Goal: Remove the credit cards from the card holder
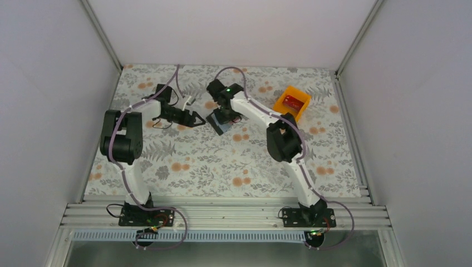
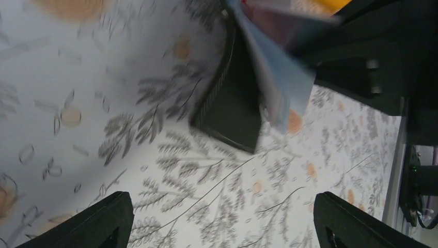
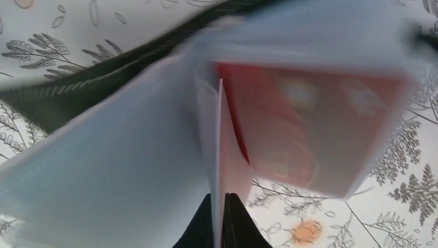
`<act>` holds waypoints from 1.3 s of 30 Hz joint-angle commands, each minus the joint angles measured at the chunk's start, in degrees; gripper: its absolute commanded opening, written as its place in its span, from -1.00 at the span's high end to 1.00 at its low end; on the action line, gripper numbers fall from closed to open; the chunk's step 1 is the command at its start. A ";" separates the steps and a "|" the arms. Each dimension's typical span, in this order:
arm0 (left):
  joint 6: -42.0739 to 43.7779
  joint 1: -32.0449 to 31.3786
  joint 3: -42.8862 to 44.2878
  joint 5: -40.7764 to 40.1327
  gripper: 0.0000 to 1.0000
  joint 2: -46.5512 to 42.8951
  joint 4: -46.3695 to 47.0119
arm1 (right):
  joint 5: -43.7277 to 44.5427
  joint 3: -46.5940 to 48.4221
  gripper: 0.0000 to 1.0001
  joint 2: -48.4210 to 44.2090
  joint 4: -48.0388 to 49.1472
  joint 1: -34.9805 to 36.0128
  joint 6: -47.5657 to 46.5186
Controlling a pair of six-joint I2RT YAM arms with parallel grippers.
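Card holder (image 1: 219, 123) open, black cover downward — right hand (image 3: 219, 204) pinching inner leaf, red card (image 3: 310, 124) crosswise; left hand (image 2: 223, 213) spread.

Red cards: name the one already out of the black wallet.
The thin red card in the orange plastic bin; the other red card sits inside the black bifold wallet.

From above, the right gripper (image 1: 225, 115) covers part of the card holder (image 1: 218, 125), so its own fingertips are out of sight. The credit card (image 1: 293, 101) in the orange bin (image 1: 278, 105) is too small to read. On the right wrist camera the holder smears and runs off 3 edges, and a second credit card (image 3: 310, 129) shows only fuzzy pale marks. The left wrist view crops the holder's top and cuts the left gripper (image 2: 227, 227) down to 2 dark stubs.
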 commanded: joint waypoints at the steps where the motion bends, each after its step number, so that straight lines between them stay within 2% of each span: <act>1: -3.46 0.08 -1.48 -0.91 -0.69 4.02 2.62 | -0.16 7.26 0.91 7.19 -4.79 2.05 -0.28; 3: -3.71 0.09 -1.53 -2.18 -0.60 5.62 3.06 | -3.52 8.28 0.79 7.98 -3.29 2.39 -0.46; 5: -3.64 0.09 -1.52 -2.66 -0.51 7.06 2.98 | -10.85 6.91 0.52 6.56 1.15 2.59 -0.91; 8: -3.53 0.13 -1.50 -2.16 -0.42 8.38 3.05 | -22.44 2.18 0.27 3.24 10.76 2.64 -0.98; 13: -3.21 0.61 -1.48 -2.27 -0.42 8.05 2.87 | -30.90 3.02 0.08 1.93 10.91 1.49 -3.26; 16: -3.22 0.62 -1.47 -3.05 -0.42 7.64 2.51 | -35.49 0.78 0.01 -1.96 12.04 -0.98 -5.20; 20: -3.24 0.42 -1.89 -3.20 -0.31 6.96 1.47 | -40.55 -5.55 -0.01 -5.48 15.18 -6.46 -6.22; 25: -3.50 -1.80 -3.00 -1.74 -0.18 6.14 1.17 | -39.44 -3.23 0.08 0.01 13.49 -10.16 -8.55; 33: -4.33 -2.47 -2.87 -1.06 -0.17 9.29 1.27 | -43.72 -4.39 0.12 6.37 16.59 -11.06 -7.87; 36: -4.73 -2.46 -2.23 -1.06 -0.16 10.54 1.54 | -48.23 -5.80 0.14 6.69 17.63 -10.66 -8.51; 39: -4.65 -2.46 -1.55 -2.01 -0.06 12.04 1.80 | -51.98 -9.05 0.16 5.29 19.88 -10.47 -8.50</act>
